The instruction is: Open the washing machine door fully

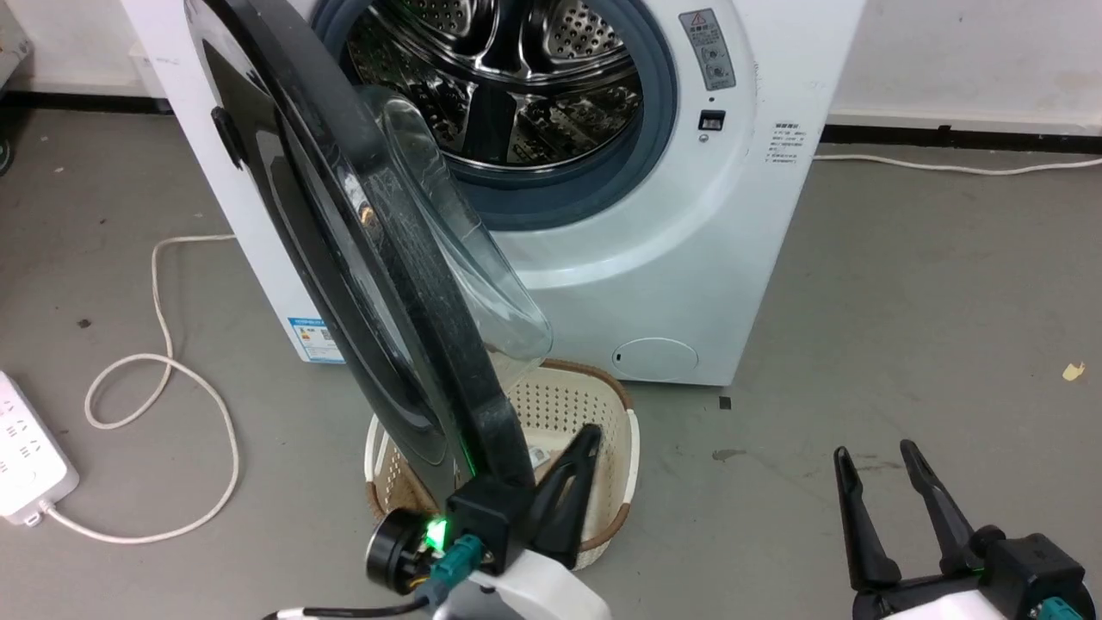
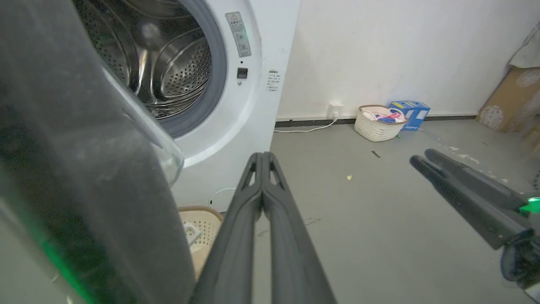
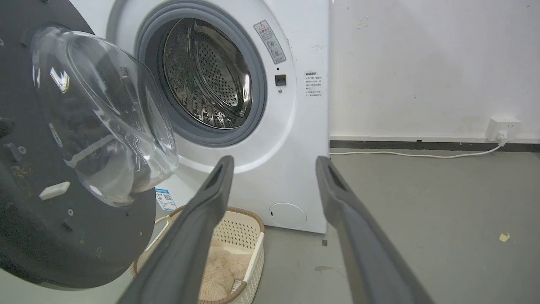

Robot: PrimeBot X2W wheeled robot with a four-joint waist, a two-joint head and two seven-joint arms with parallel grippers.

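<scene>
Washing machine door (image 1: 327, 241) half open; closed left claw (image 2: 261, 156) beside it

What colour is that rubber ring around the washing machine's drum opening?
The rubber ring is grey, slightly bluish; clearest in the right wrist view.

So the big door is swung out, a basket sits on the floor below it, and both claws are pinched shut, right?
Not quite: only the left gripper is pinched shut. The right gripper is open, fingers spread, as the right wrist view shows. The washing machine door is swung out, with the basket beneath it.
</scene>
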